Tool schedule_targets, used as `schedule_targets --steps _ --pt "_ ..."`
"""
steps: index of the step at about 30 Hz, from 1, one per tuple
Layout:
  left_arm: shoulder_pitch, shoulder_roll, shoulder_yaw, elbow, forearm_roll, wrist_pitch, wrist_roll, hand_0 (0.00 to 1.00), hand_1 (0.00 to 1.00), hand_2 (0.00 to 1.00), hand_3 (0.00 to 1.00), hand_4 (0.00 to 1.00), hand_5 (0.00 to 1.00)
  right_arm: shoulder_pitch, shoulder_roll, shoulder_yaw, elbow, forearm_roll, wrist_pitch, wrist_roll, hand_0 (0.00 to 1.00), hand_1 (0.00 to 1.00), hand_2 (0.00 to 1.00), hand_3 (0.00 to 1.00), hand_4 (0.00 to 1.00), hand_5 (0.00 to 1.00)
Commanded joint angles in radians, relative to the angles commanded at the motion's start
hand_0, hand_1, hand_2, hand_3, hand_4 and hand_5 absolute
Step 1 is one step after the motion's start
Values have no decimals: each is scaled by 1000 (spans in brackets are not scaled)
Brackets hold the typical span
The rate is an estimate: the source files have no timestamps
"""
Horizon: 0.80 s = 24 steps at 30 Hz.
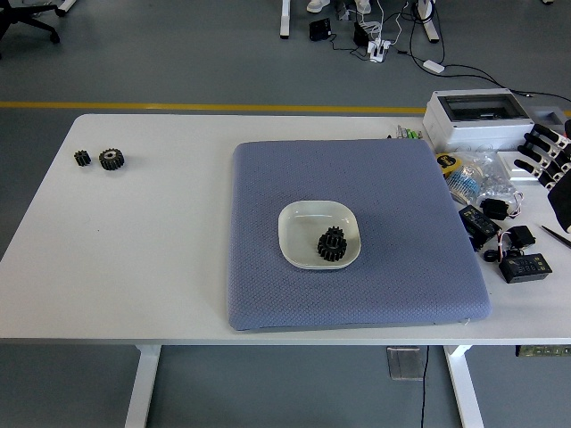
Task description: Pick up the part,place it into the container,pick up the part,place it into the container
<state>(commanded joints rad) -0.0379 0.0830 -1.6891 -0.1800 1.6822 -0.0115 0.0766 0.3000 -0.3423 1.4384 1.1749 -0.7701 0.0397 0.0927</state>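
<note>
Your right hand [555, 169] sat cut off at the frame's right edge, black fingers spread, gripping nothing. One toothed black gear [332, 243] lay inside the glossy white rounded-square dish [299, 218] on the textured blue mat [268, 276], mid-frame.

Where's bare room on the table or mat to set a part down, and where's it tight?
Free: the white table between the two small gears and the blue mat; the mat all around the white dish, which holds a gear. Crowded: the right edge, with the white box, cables and black modules, and the right hand at the frame edge.
</note>
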Motion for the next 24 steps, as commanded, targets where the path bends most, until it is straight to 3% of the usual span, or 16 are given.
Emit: schedule_targets --steps 24 --pt "4 -3 -3 0 3 0 0 717 679 685 570 609 570 -21 33 65 -12 -21 -3 -3 768 755 776 773 998 853"
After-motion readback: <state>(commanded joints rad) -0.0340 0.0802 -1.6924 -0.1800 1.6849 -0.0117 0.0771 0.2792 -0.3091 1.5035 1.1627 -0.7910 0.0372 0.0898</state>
